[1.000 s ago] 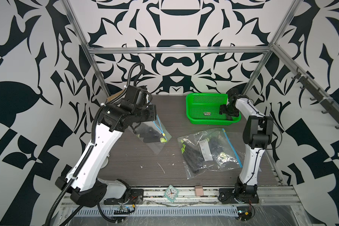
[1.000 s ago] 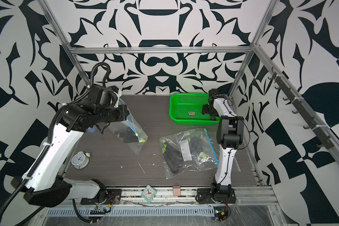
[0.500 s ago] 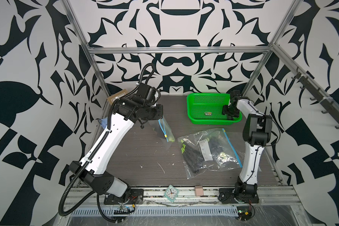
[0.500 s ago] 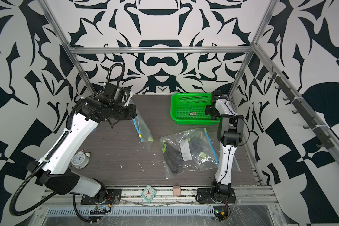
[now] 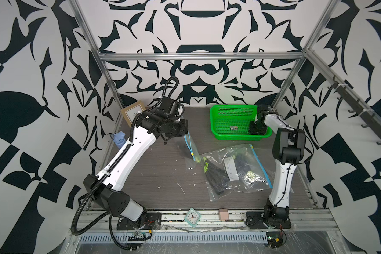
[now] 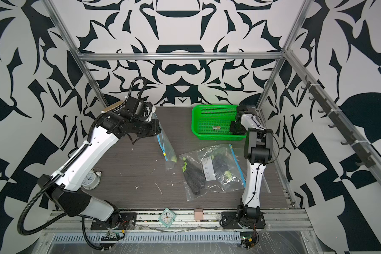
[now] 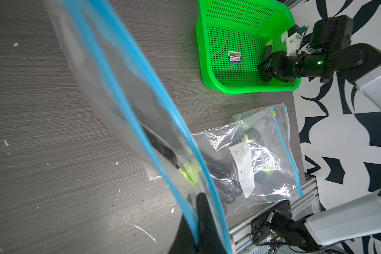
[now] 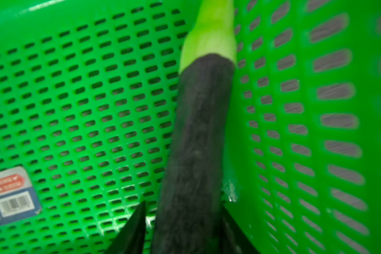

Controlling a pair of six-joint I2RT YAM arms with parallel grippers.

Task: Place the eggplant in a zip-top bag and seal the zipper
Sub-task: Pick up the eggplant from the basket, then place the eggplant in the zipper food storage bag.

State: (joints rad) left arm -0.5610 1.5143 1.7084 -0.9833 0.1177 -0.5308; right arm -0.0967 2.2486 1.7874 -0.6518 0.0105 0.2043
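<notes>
Eggplant (image 8: 196,132), in basket (image 8: 75,99): we judge it light, softish, grippy; grip mid-body. Right fingers (image 8: 132,233) apart astride it; left fingers (image 7: 207,226) clamp zip-top bag (image 7: 123,105).

Your eggplant (image 8: 196,143), dark with a light green stem, lies in the green basket (image 8: 75,99) beside its wall. Your clear, blue-zippered zip-top bag (image 5: 190,151) hangs over the desk (image 5: 163,176).

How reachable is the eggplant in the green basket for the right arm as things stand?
Looks reachable, yes: the right gripper sits inside the green basket with its jaws either side of the eggplant, nothing between; the basket wall is close alongside.
</notes>
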